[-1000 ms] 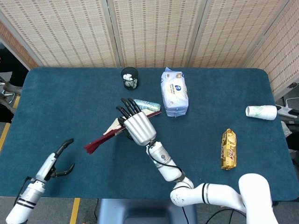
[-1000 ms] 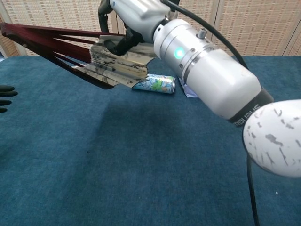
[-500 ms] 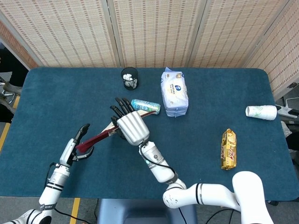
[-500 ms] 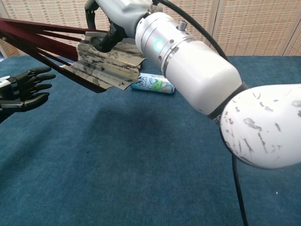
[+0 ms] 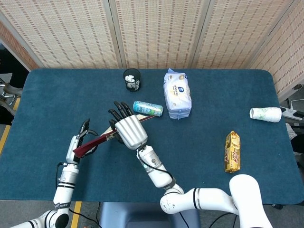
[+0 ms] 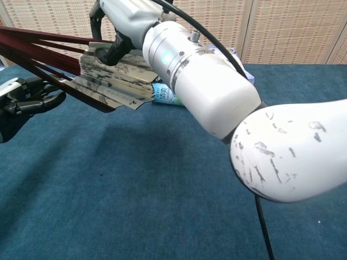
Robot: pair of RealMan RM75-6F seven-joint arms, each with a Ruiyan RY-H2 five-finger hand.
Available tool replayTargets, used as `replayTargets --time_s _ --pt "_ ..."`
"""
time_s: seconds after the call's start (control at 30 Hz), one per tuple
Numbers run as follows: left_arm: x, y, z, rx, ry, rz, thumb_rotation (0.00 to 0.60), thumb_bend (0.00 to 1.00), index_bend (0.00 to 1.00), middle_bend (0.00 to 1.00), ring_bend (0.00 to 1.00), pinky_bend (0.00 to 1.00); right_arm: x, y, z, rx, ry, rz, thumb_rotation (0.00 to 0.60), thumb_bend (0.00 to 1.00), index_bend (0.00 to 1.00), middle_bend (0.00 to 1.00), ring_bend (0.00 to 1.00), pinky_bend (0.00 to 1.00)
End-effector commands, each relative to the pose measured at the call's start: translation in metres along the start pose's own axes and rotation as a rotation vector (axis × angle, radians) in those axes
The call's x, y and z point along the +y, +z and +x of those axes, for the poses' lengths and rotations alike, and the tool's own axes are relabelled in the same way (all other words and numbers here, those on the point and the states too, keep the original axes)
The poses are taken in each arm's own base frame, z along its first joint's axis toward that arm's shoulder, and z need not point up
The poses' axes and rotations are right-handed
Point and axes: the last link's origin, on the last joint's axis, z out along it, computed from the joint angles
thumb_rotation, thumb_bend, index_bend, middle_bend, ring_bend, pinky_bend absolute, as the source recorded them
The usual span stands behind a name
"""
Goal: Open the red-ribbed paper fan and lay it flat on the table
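The paper fan [image 5: 97,141] is partly spread, its dark red ribs [image 6: 38,46] running down-left and its printed paper [image 6: 111,84] near my right hand. My right hand [image 5: 127,131] grips the fan at its paper end and holds it above the blue table [image 5: 199,142]. In the chest view this hand [image 6: 116,24] is at the top. My left hand [image 5: 85,138] is at the ribs' lower end with its fingers apart and the rib tips between them. From the chest view the left hand [image 6: 30,96] shows just below the lowest rib; no grip on it shows.
A drink can [image 5: 147,108] lies just behind the fan, also seen as the can [image 6: 162,95] under the paper. A black cup [image 5: 132,79] and a wipes pack [image 5: 177,93] stand further back. A yellow snack pack [image 5: 232,151] and a tipped paper cup [image 5: 266,114] lie at the right.
My left hand has come up from the table's front-left corner to the ribs' lower end. The right hand has carried the fan a little left.
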Motion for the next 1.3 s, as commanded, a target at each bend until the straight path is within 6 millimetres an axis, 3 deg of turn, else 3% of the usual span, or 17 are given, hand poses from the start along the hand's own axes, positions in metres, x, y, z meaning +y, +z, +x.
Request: replayTargets --time_s 0.03,0.3,0.57,0.9,1.3 --pt "0.002 0.0 -0.004 0.045 -0.019 -0.003 0.6 0.47 0.64 0.06 0.0 0.05 0.0 0.0 0.001 0.005 -0.001 -0.001 0.6 0.6 0.67 0.21 0.0 0.1" --pt "0.004 -0.006 -0.011 -0.011 -0.007 -0.008 0.6 0.44 0.41 0.0 0.0 0.05 -0.003 0.001 -0.002 0.006 -0.001 -0.011 0.6 0.6 0.67 0.21 0.0 0.1" --pt "0.006 -0.009 -0.014 -0.061 -0.011 -0.002 0.6 0.42 0.29 0.0 0.0 0.04 -0.01 0.004 -0.003 0.015 0.012 -0.018 0.6 0.6 0.67 0.21 0.0 0.1" --pt "0.012 0.0 -0.023 -0.06 -0.036 -0.014 0.6 0.41 0.31 0.0 0.0 0.04 -0.017 0.003 -0.006 0.006 0.031 -0.013 0.6 0.6 0.67 0.21 0.0 0.1" --pt "-0.006 0.01 -0.011 -0.001 0.003 0.023 0.6 0.41 0.3 0.0 0.0 0.04 -0.016 -0.001 0.001 0.02 0.026 -0.002 0.6 0.6 0.67 0.21 0.01 0.1"
